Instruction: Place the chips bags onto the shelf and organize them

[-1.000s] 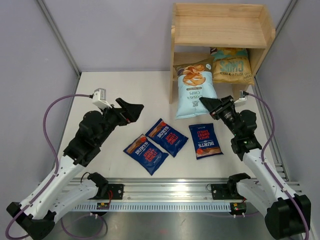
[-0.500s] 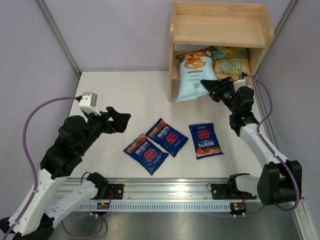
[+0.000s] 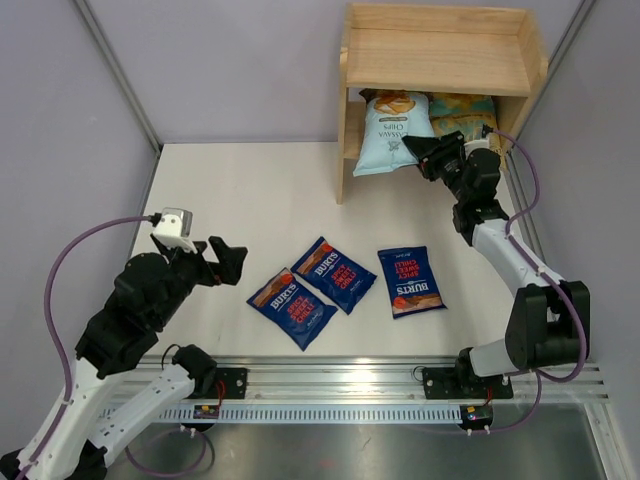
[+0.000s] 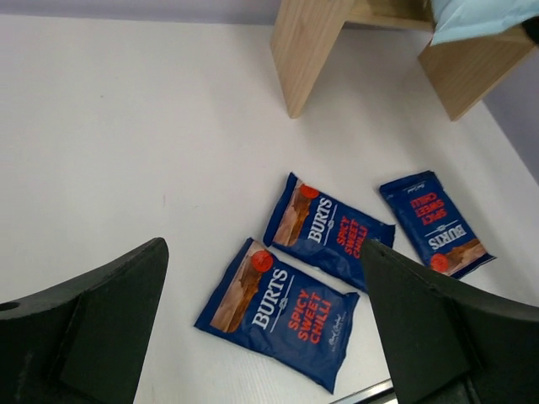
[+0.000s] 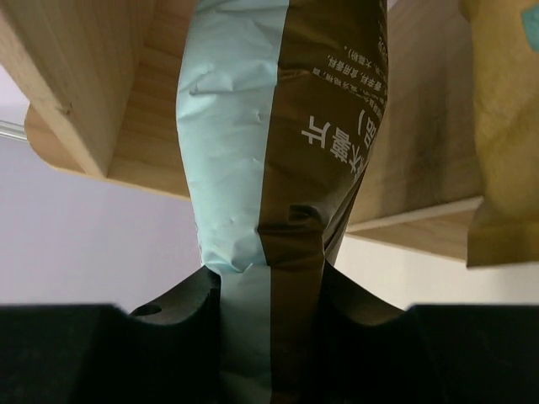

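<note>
**Light blue bag held at the shelf**

The light blue bag [image 3: 390,135] is clamped at its lower right side by the right pincer [image 3: 420,155] and is set partly inside the lower tier of the shelf [image 3: 440,60], just beside the yellow bag [image 3: 462,110]. Three dark blue bags [image 3: 333,274] are laid flat on the desk [image 3: 250,190]. The left pincer [image 3: 233,262] is held wide apart near them
</note>
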